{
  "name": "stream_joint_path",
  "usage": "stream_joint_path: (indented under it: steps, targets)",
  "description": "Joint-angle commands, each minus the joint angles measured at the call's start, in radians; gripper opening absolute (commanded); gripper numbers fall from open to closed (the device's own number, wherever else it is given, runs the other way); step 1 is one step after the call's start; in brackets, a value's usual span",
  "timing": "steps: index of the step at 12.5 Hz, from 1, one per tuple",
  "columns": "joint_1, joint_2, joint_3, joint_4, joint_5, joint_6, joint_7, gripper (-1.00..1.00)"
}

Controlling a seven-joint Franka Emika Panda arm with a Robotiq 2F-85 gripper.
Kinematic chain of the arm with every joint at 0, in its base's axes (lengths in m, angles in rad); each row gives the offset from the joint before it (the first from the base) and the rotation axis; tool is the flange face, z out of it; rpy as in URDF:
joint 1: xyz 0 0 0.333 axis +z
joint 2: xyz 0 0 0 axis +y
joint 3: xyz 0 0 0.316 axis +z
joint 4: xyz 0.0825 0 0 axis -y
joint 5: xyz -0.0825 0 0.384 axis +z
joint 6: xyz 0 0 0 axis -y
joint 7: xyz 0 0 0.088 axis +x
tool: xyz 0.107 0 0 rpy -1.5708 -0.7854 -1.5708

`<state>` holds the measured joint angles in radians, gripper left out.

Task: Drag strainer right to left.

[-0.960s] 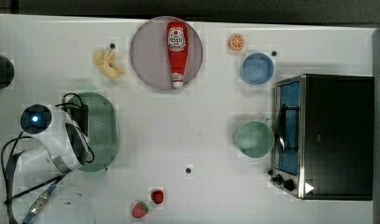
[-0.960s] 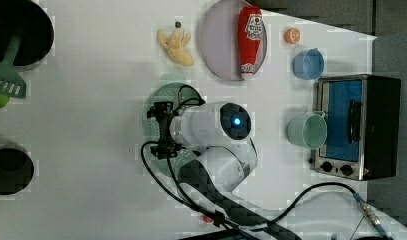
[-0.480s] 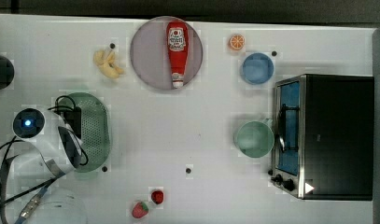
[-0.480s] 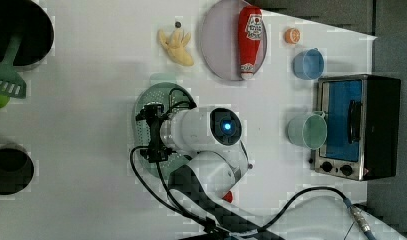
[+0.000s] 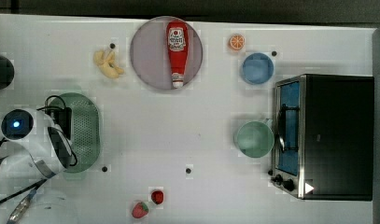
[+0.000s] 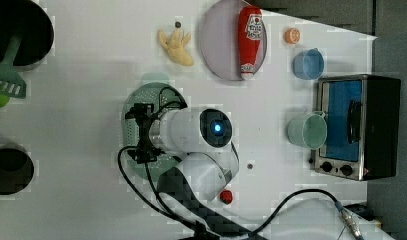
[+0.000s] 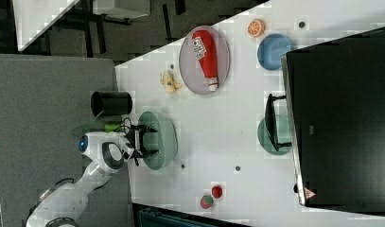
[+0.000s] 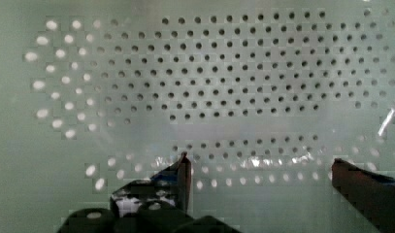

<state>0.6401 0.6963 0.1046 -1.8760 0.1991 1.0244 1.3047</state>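
At nine o'clock on table (image 5: 187,126):
strainer (image 5: 87,130): under arm
pincer (image 8: 258,170): spread wide, inside strainer, gripping nothing

White tabletop (image 5: 187,135), evenly and brightly lit, faint soft shadows. Small dark dots scattered across its surface. Beyond the far edge in the top view, a dark band of floor (image 5: 187,7). Grey carpeted floor (image 7: 48,94) at the right view's left, with dark furniture legs and the corner of another white table (image 7: 39,19) farther off. Dark grey strip (image 6: 391,30) past the left view's right edge.
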Motion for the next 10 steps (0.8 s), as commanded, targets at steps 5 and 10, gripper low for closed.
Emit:
stream_joint_path:
  steps: [5,10]
  targets:
    - [0.000,-0.293,-0.155,-0.023,-0.039,-0.286,-0.459,1.00]
    - [-0.011,-0.582,-0.441,-0.016,-0.054,-0.494,-0.786,1.00]
